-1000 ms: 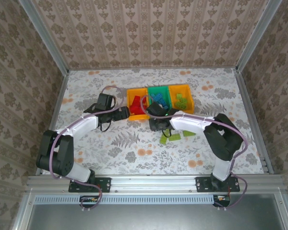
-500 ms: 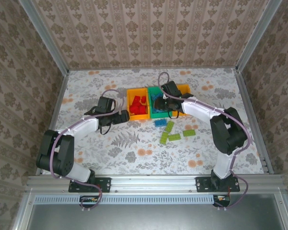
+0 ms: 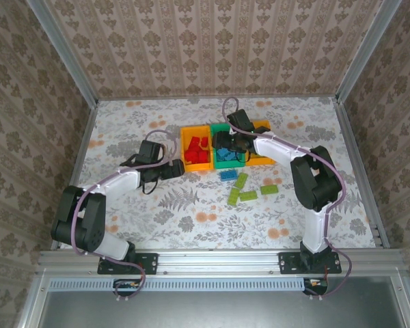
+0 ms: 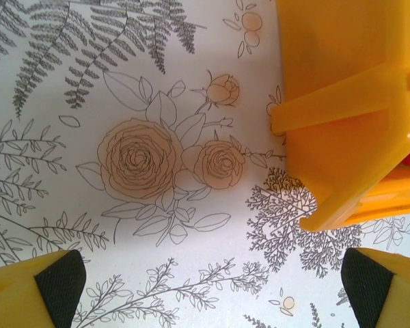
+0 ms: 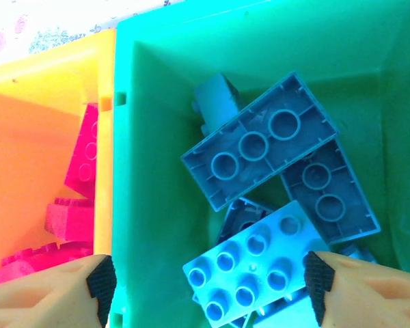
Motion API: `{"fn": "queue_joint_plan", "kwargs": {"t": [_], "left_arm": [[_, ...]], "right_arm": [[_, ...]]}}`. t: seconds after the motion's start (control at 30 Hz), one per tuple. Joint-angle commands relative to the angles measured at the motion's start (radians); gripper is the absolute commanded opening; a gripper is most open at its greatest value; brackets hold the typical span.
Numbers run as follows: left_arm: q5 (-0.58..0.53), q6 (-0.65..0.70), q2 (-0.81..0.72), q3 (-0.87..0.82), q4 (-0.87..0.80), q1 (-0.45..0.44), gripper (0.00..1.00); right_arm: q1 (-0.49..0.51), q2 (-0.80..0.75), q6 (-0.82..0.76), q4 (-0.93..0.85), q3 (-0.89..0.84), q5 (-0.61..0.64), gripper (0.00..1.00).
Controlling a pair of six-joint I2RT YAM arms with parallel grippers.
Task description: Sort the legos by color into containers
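A worktop point(image 3: 157, 212) with a print of flowers and ferns stands between walls of patterned wallpaper point(image 3: 191, 48). The three joined bins sit in a row toward its far side: an orange-yellow bin point(image 3: 196, 166) with red bricks point(image 3: 197, 145) on the left, the green middle bin point(image 3: 227, 165), and a second orange-yellow bin point(image 3: 265, 127) on the right. The right gripper point(image 5: 209, 290) hangs over the green middle bin with its jaws wide apart and grips nothing. Several blue bricks point(image 5: 260, 147) lie on the bin floor under it, the palest one between its fingertips point(image 5: 101, 285) but not pinched. The left gripper point(image 4: 212, 287) is fully open and empty, low over bare worktop just beside the left bin's outer corner. Not yet sorted are one loose blue brick point(image 3: 227, 175) and four lime green bricks point(image 3: 248, 195). They lie on the worktop on the near side of the bins. The loose blue brick is just in front of the green middle bin, its long axis about parallel to the row. It lies straight toward the arm bases from the right gripper, so I judge the right arm is the nearer one.
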Motion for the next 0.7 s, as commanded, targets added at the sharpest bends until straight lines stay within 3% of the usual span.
{"fn": "queue_joint_plan", "kwargs": {"t": [0.0,0.27,0.67], "left_arm": [[0.017,0.004,-0.021,-0.02,0.013,0.007,1.0],[0.03,-0.008,-0.014,-0.026,0.028,0.005,1.0],[0.032,-0.016,-0.03,-0.039,0.028,-0.003,1.0]], "right_arm": [[0.019,-0.102,-0.043,0.01,-0.054,0.005,0.78],[0.126,-0.231,-0.126,-0.052,-0.209,0.185,0.8],[0.198,-0.191,-0.119,-0.042,-0.324,0.292,0.85]]}}
